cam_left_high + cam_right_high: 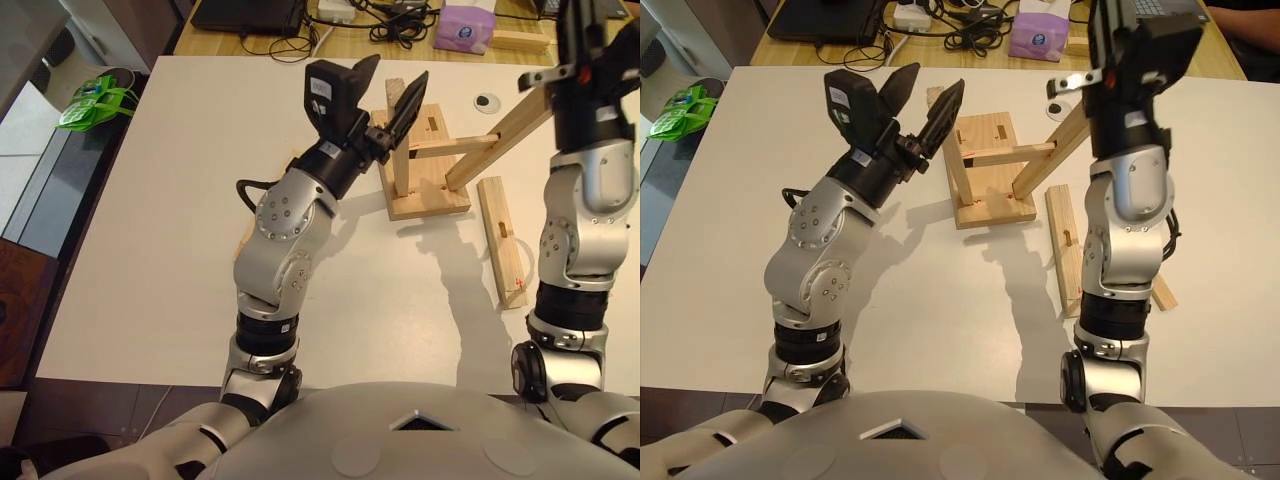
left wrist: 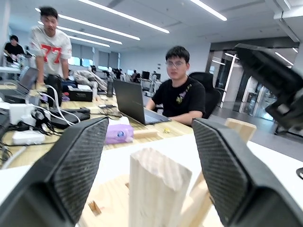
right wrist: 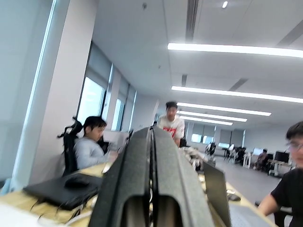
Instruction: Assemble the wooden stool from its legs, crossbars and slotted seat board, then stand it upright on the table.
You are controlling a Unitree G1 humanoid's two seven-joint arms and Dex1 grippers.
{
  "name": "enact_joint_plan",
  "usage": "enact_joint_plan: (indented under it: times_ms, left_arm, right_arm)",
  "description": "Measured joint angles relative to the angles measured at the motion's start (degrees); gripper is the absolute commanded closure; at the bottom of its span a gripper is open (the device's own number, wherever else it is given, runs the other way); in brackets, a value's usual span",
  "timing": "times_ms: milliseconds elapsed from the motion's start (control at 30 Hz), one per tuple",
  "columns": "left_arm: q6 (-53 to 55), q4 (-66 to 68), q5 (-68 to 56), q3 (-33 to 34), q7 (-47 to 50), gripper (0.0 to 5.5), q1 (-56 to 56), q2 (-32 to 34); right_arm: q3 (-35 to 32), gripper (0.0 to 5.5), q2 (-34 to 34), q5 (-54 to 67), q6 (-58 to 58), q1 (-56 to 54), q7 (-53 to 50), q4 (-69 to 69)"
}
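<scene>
White label (image 1: 320,88), print seemingly illegible, on left gripper (image 1: 398,72) near stool leg (image 1: 402,162).

Your white table (image 1: 180,220) carries a small round white disc with a black spot (image 1: 488,101), lying near the far edge toward the right corner. Just past that far edge you have a wooden desk (image 1: 205,42). On it, from left to right, sit a closed black laptop (image 1: 248,14), a white power strip (image 1: 337,10), a tangle of black cables (image 1: 400,22) and a purple tissue pack (image 1: 466,28). Off the table's left edge, near the far left corner, a green bag (image 1: 95,100) rests on a dark low cabinet (image 1: 60,190) that runs along that side.
</scene>
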Motion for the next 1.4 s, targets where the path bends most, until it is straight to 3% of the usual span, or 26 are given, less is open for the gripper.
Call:
enact_joint_plan:
  times_ms: [133,367,533,667,1000,1167,1400]
  left_arm:
    - [0.0,-1.2,-0.7,3.7,3.1,2.24,-2.8,-0.8]
    - [0.0,-0.4,-0.9,4.7,4.9,2.24,-4.3,-0.9]
    - [0.0,0.2,-0.9,4.8,5.8,2.24,-4.2,-0.9]
    - [0.0,0.2,-0.9,4.8,6.4,2.24,-4.1,-1.2]
    - [0.0,1.7,-0.9,4.1,6.6,2.24,-3.6,-1.4]
    - [-0.3,2.0,-0.9,4.2,6.4,2.24,-2.1,-1.3]
    - [-4.6,2.5,-0.8,7.4,6.9,2.24,-2.0,-1.1]
  right_arm:
    - [-5.4,5.5,-4.5,-0.3,0.5,-7.8,-2.5,3.9]
    - [-8.7,5.5,-9.3,0.7,4.3,-16.0,-2.2,15.4]
    - [1.5,5.5,-14.9,0.5,23.8,-7.8,7.6,13.2]
    - [2.2,5.5,-16.9,-0.8,25.6,-4.4,8.0,10.6]
    - [-8.5,5.5,-5.8,5.1,8.0,-8.6,-1.0,10.9]
    - [-12.0,5.5,-8.8,0.9,1.5,-10.1,-5.0,15.2]
    - [-12.3,5.5,-12.1,-6.1,-8.0,0.1,-5.9,31.4]
